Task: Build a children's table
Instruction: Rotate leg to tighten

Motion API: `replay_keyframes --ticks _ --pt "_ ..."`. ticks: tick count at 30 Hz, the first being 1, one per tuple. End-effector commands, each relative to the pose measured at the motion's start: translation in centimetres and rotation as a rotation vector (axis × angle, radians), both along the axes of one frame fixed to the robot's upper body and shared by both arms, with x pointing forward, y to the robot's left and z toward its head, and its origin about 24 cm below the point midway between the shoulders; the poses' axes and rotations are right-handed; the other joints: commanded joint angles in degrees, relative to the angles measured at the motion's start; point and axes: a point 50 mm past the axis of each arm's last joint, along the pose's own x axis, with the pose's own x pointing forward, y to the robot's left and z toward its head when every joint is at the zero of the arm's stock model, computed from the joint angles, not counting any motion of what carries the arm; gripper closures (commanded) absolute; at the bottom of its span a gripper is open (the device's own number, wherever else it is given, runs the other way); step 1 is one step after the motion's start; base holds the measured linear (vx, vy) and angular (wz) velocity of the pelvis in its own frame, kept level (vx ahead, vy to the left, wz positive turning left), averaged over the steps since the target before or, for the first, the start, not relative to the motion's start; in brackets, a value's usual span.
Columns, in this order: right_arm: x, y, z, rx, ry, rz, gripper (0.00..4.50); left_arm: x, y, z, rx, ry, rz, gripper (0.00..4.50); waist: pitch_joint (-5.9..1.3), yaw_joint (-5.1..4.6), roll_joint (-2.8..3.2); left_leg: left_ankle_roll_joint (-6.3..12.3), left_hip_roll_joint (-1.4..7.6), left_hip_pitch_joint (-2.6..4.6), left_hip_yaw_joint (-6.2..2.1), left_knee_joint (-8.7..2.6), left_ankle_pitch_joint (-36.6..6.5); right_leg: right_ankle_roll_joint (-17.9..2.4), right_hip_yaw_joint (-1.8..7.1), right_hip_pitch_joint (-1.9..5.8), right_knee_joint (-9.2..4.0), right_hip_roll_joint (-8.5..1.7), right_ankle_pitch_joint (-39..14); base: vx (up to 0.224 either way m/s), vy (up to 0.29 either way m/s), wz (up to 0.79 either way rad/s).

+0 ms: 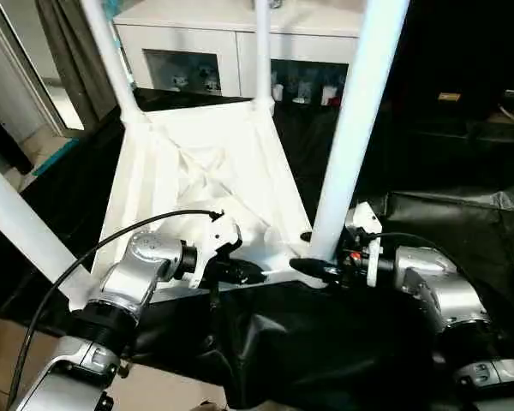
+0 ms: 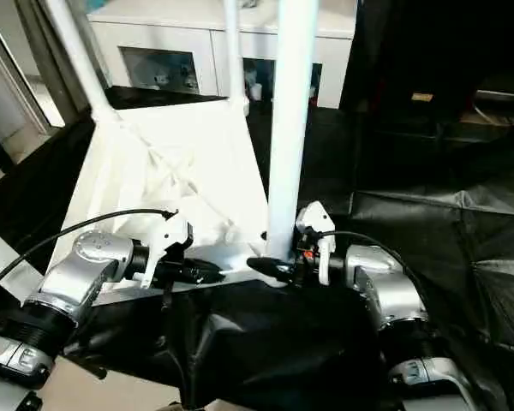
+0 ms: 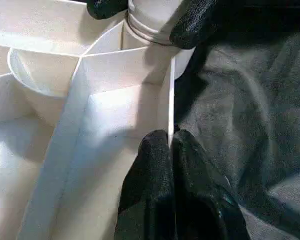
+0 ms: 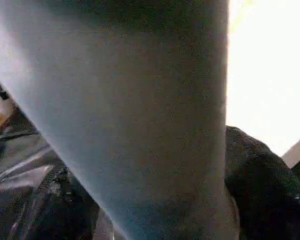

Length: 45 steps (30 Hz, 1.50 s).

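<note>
We see the table (image 1: 207,171) lying upside down on black cloth (image 1: 325,351), its ribbed underside facing up and its legs pointing upward. The near edge of the top lies just in front of both grippers, and the far edge reaches toward a white cabinet (image 1: 240,38) with glass doors.

Four legs stand in the corner sockets. The near right leg (image 1: 355,128) rises tall beside the right gripper, two more stand at the far corners, and one slants off at the near left.

Our left gripper (image 1: 240,271) sits at the near edge of the top, and its fingers (image 3: 162,190) are pressed together, clenched on the thin rim wall of the top, which runs between their tips in the left wrist view.

Our right gripper (image 1: 313,267) is at the foot of the near right leg. In the left wrist view its fingers (image 3: 192,25) stand on either side of the leg's base, where it enters the socket (image 3: 155,35). They are spread around the leg, and we read this as a grasp on it.
</note>
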Motion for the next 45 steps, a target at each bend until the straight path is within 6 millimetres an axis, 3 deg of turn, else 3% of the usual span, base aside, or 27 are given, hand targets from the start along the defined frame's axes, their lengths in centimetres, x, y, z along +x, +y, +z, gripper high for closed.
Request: replay_keyframes --ticks 1,6,10,11,13,14,16,17,18,19,20,21,22,25,27,29,31,32,35,37,39,40,41,42,43,44,45 --pt "-0.7 1.2 -0.6 0.006 0.049 0.084 1.53 0.0 -0.7 0.2 -0.002 0.005 -0.029 4.50 -3.20 0.04 -0.72 4.63 3.79 1.74 -1.51 -4.22 -8.1 -15.3 2.24 2.40 -3.36 -3.76 -2.2 0.000 0.000 0.00" --pt "-1.4 1.7 -1.0 0.020 0.078 0.109 1.80 -0.2 -1.0 0.0 -0.012 0.010 -0.037 4.50 -3.58 0.21 -0.42 5.68 3.54 1.59 -1.47 -3.69 -4.4 -15.5 2.20 2.50 -2.76 -3.66 3.6 0.000 0.000 0.00" --pt "-1.4 1.9 -1.7 -0.002 0.045 0.020 1.86 0.3 -1.6 -0.2 -0.015 -0.023 0.015 4.50 -3.65 0.27 -0.50 6.16 3.47 1.51 -1.50 -3.57 -4.3 -15.4 2.09 2.58 -2.76 -3.66 4.7 0.000 0.000 0.00" --pt "-0.9 2.1 -2.5 -0.041 0.024 -0.111 1.90 0.9 -2.3 -0.2 -0.024 -0.062 0.072 4.50 -3.18 0.01 -0.39 4.85 3.51 1.55 -1.46 -4.00 -7.2 -14.9 2.19 2.32 -3.43 -3.70 0.2 0.000 0.000 0.00" --pt "-0.6 2.2 -3.1 -0.068 0.015 -0.202 1.91 1.4 -2.7 -0.1 -0.028 -0.088 0.120 4.50 -2.60 -0.33 -0.49 2.76 3.48 1.84 -1.53 -4.61 -11.9 -13.9 2.28 2.17 -4.37 -3.88 -7.0 0.000 0.000 0.00" --pt "-0.3 2.3 -3.6 -0.087 0.022 -0.281 1.92 1.7 -3.0 -0.2 -0.028 -0.103 0.156 4.50 -1.79 -0.76 -0.43 -0.20 3.44 2.64 -1.70 -5.33 -18.7 -12.3 2.32 1.86 -5.42 -4.04 -18.1 0.000 0.000 0.00" --pt "-0.1 2.6 -4.5 -0.107 0.053 -0.400 1.93 2.3 -3.8 -0.2 -0.026 -0.132 0.235 4.50 -1.55 -1.54 -0.84 -2.91 3.31 3.31 -2.29 -5.69 -24.0 -9.2 2.45 1.91 -6.30 -4.42 -28.4 -0.051 0.008 -0.02" --pt "-0.1 2.6 -4.5 -0.107 0.053 -0.400 1.94 2.3 -3.8 -0.2 -0.026 -0.132 0.235 4.50 -1.40 -1.70 -0.69 -3.39 3.37 3.46 -2.45 -5.84 -25.0 -8.5 2.51 1.79 -6.53 -4.42 -29.7 -0.051 0.011 -0.03" --pt "0.0 3.6 -4.8 -0.090 0.082 -0.474 1.95 2.8 -4.7 -0.1 -0.036 -0.147 0.299 4.50 -1.07 -2.09 -0.64 -4.25 3.31 4.21 -2.66 -6.05 -28.8 -6.6 2.53 1.18 -7.34 -4.29 -33.4 -0.056 0.014 -0.02" --pt "0.2 4.6 -4.8 -0.077 0.090 -0.506 1.96 3.0 -5.5 0.1 -0.052 -0.159 0.339 4.50 -0.96 -2.14 -0.57 -4.58 3.23 4.68 -2.75 -6.04 -30.2 -6.1 2.43 0.86 -7.66 -4.29 -34.7 0.000 0.000 0.00" --pt "0.3 5.3 -4.7 -0.070 0.090 -0.507 1.96 3.0 -6.1 0.1 -0.061 -0.156 0.343 4.50 -1.26 -2.34 -0.78 -4.51 3.08 4.57 -3.03 -6.27 -30.0 -5.4 2.30 1.47 -7.64 -4.36 -34.5 0.000 0.000 0.00" --pt "0.3 5.3 -4.7 -0.070 0.090 -0.507 1.96 3.0 -6.1 0.1 -0.061 -0.156 0.343 4.50 -1.41 -2.34 -0.78 -4.27 3.17 4.27 -3.11 -6.50 -29.0 -5.4 2.35 1.79 -7.57 -4.42 -33.2 0.000 0.000 0.00" --pt "0.4 6.6 -4.5 -0.057 0.077 -0.491 1.96 2.8 -6.9 -0.1 -0.071 -0.151 0.331 4.50 -1.62 -2.30 -0.80 -3.57 3.22 4.05 -2.91 -6.69 -27.2 -5.7 2.51 1.84 -7.56 -4.33 -30.4 0.000 0.000 0.00" --pt "0.5 7.5 -4.1 -0.045 0.047 -0.458 1.96 2.6 -7.3 -0.2 -0.076 -0.147 0.315 4.50 -1.89 -2.40 -0.74 -2.33 3.25 3.58 -2.47 -6.82 -23.3 -7.9 2.68 2.10 -7.12 -4.21 -22.8 0.000 0.000 0.00" --pt "0.4 7.9 -3.5 0.012 0.036 -0.397 1.27 2.3 -7.3 -0.2 -0.075 -0.141 0.281 4.50 -1.85 -2.44 -0.75 -1.39 3.22 3.45 -2.28 -6.77 -22.3 -9.0 2.81 2.21 -7.01 -4.26 -21.3 0.000 0.000 0.00" --pt "0.3 7.8 -3.2 0.028 0.026 -0.359 1.25 2.2 -7.0 -0.2 -0.073 -0.139 0.259 4.50 -1.88 -2.43 -0.71 -0.91 3.23 3.22 -2.24 -6.75 -21.5 -9.4 2.83 2.37 -6.92 -4.30 -20.5 0.000 0.000 0.00" --pt "-0.1 7.1 -2.7 0.045 0.003 -0.282 0.92 1.9 -6.2 -0.1 -0.064 -0.125 0.193 4.50 -2.13 -2.28 -0.65 -0.26 3.40 2.95 -2.29 -6.81 -19.6 -9.6 2.83 2.79 -6.59 -4.25 -18.0 0.000 0.000 0.00" --pt "-0.4 6.2 -2.5 0.048 0.012 -0.223 0.77 1.5 -5.4 0.0 -0.056 -0.102 0.124 4.50 -2.56 -2.01 -0.51 1.21 3.47 2.83 -2.02 -6.43 -16.0 -10.9 2.74 2.91 -6.08 -4.05 -12.6 0.000 0.000 0.00" --pt "-0.5 5.6 -2.4 0.045 0.017 -0.194 0.71 1.3 -5.1 0.0 -0.050 -0.093 0.092 4.50 -2.64 -1.98 -0.40 2.87 3.51 2.11 -1.79 -6.07 -12.9 -12.3 2.49 3.15 -5.57 -4.14 -9.6 0.000 0.000 0.00" --pt "-0.8 4.5 -2.2 0.041 0.027 -0.139 0.71 1.0 -4.4 0.1 -0.039 -0.068 0.035 4.50 -2.96 -1.83 -0.59 3.46 3.54 2.16 -1.68 -5.64 -10.4 -13.3 2.31 3.31 -5.09 -4.11 -6.4 0.058 -0.023 -0.02" --pt "-1.2 3.0 -1.8 0.028 0.040 -0.061 0.71 0.7 -3.3 0.3 -0.014 -0.032 -0.036 4.50 -3.37 -1.52 -0.48 5.65 3.42 2.03 -1.50 -4.82 -6.0 -15.0 2.12 3.48 -4.11 -3.77 1.2 0.061 -0.018 -0.01" --pt "-1.2 2.6 -1.7 0.020 0.042 -0.041 0.71 0.7 -2.9 0.3 -0.005 -0.024 -0.050 4.50 -3.37 -1.52 -0.48 5.65 3.42 2.03 -1.50 -4.82 -6.0 -15.0 2.12 3.48 -4.11 -3.77 1.2 0.062 -0.014 0.01" --pt "-1.2 2.3 -1.6 0.016 0.043 -0.030 0.71 0.7 -2.7 0.3 -0.001 -0.020 -0.056 4.50 -3.55 -1.30 -0.53 7.32 3.24 2.00 -1.29 -4.21 -3.3 -16.1 2.16 3.25 -3.49 -3.65 7.1 0.062 -0.014 0.01" --pt "-1.2 2.1 -1.5 0.012 0.048 -0.021 0.71 0.7 -2.6 0.4 0.001 -0.015 -0.062 4.50 -3.94 -1.02 -0.19 8.30 3.13 1.97 -1.31 -3.68 -0.9 -16.5 2.17 3.19 -3.03 -3.71 10.9 0.000 0.000 0.00" --pt "-1.2 1.5 -1.4 -0.008 0.053 0.003 0.71 0.6 -2.2 0.4 0.005 0.011 -0.078 4.50 -4.17 -0.71 -0.27 8.89 3.24 2.06 -1.35 -3.44 0.4 -16.7 2.14 3.05 -2.66 -3.66 13.1 0.000 0.000 0.00" --pt "-1.2 1.1 -1.3 -0.027 0.056 0.015 0.71 0.5 -2.0 0.4 0.009 0.024 -0.089 4.50 -4.12 -0.39 -0.25 10.39 3.09 1.60 -1.39 -3.09 2.5 -17.0 1.91 2.91 -2.26 -3.51 15.8 0.000 0.000 0.00" --pt "-1.1 0.7 -1.2 -0.034 0.059 0.019 0.71 0.6 -1.9 0.4 0.012 0.026 -0.088 4.50 -3.97 -0.36 -0.49 10.41 3.18 1.54 -1.40 -3.15 1.8 -17.0 1.87 2.89 -2.37 -3.55 14.7 0.000 0.000 0.00"
